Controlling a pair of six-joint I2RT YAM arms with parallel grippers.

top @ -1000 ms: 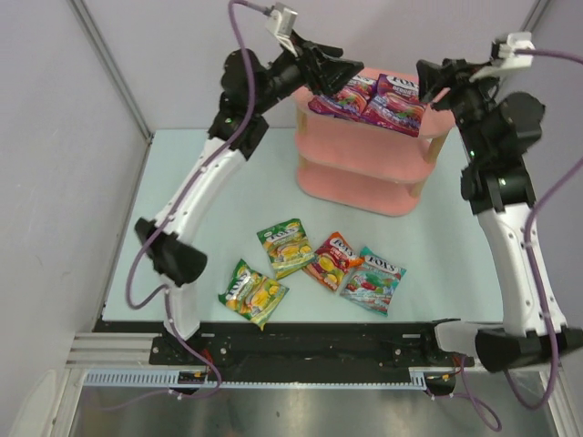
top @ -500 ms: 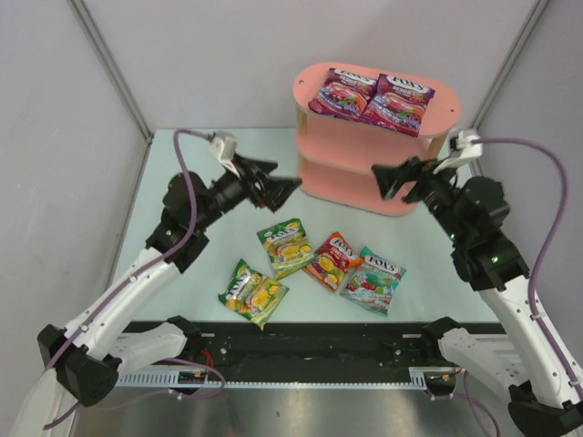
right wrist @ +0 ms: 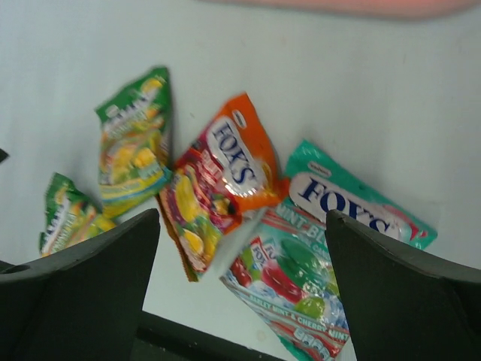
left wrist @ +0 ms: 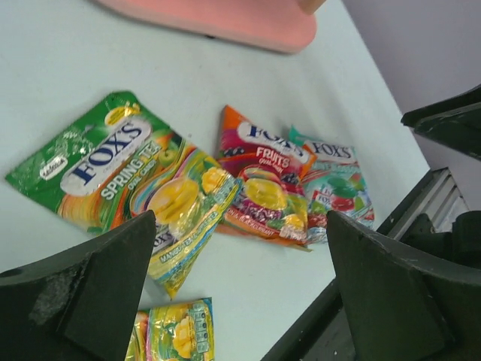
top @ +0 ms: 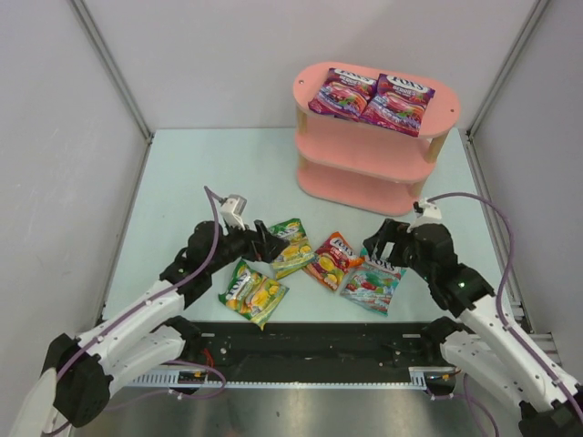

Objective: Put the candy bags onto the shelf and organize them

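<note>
Both tools stand wide and empty. The left tool [top: 271, 246] hovers by the yellow-green glossy flat candy packet [top: 290, 246], the right tool [top: 383, 248] by the teal-white packet [top: 373, 280]. Both packets lie on the tabletop [top: 200, 173], at 6 o'clock of the pink three-tier shelf [top: 360, 191]. They are probably light, limp and slippery, so pinch an edge seam.

Both arms low, reaching forward from the bases. The left gripper [top: 270, 244] hangs nearside of the shelf [top: 357, 191], off its left end, jaws spread wide, nothing between. The right gripper [top: 386, 248] hangs directly nearside of the shelf, jaws likewise wide, empty
</note>
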